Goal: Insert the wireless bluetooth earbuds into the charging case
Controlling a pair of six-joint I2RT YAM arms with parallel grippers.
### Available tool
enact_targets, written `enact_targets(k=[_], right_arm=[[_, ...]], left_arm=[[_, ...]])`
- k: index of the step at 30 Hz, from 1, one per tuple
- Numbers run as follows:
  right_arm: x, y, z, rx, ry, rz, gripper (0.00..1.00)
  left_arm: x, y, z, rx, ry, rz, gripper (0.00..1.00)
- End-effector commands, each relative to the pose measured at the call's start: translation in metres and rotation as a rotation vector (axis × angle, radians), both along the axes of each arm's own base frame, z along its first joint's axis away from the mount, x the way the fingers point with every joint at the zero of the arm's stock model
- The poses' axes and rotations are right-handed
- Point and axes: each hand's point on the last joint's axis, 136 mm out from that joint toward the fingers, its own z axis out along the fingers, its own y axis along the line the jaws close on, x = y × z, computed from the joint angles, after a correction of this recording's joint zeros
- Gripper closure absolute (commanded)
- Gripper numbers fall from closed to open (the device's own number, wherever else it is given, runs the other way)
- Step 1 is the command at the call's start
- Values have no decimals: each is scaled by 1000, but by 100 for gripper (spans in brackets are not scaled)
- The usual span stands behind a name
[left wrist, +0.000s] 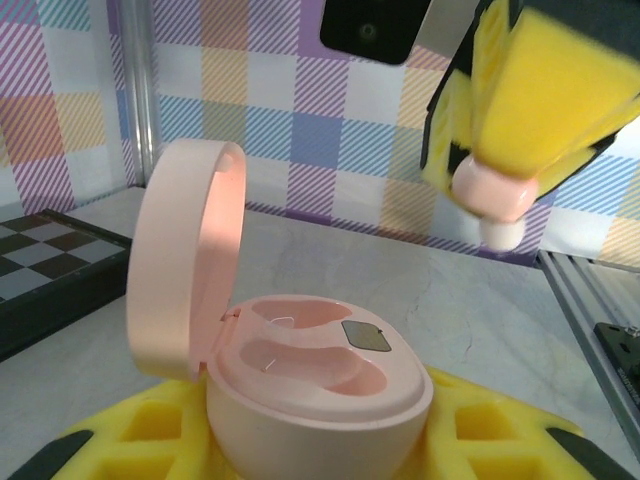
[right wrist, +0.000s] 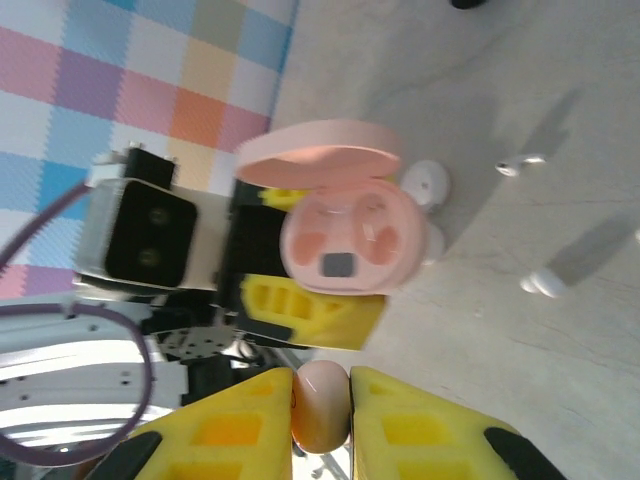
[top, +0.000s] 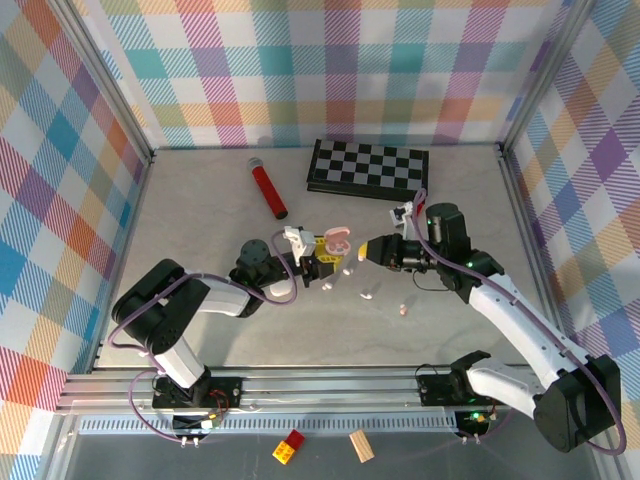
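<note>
**Figure.** Two hands meeting above the bench.

**(a)** The left hand is clamped on the lower body of the pink charging case, with one yellow pad on either side. The case stands upright between the pads. Its lid is swung open on the hinge, and two moulded wells face upward.

**(b)** The right hand is closed on a pinkish earbud, pinched between its yellow pads with the rounded end protruding past the fingertips. The earbud hangs just beyond and above the left hand, near the open case but apart from it (the left wrist view shows a clear gap).

**(c)** Loose earbuds lie on the bench below the two hands, on the side toward the arm bases. Two white ones appear in the right wrist view, beside the case.

**(d)** A chessboard and a red cylinder lie well apart from both hands, on the far side.
</note>
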Motion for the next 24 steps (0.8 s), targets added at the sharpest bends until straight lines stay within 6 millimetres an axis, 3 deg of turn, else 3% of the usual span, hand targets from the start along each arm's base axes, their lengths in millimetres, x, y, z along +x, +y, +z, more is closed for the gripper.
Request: enact_targets(k=[1, 13, 24], right_arm=[[0, 10, 28, 116, -7, 38, 83], [12, 14, 20, 172, 105, -14, 83], [16, 14, 10, 148, 114, -31, 84]], left_arm=[[1, -7, 4, 1, -56, -7, 65], [-4, -20, 4, 7, -90, -10, 65], [-4, -34, 15, -6, -133, 3, 65]])
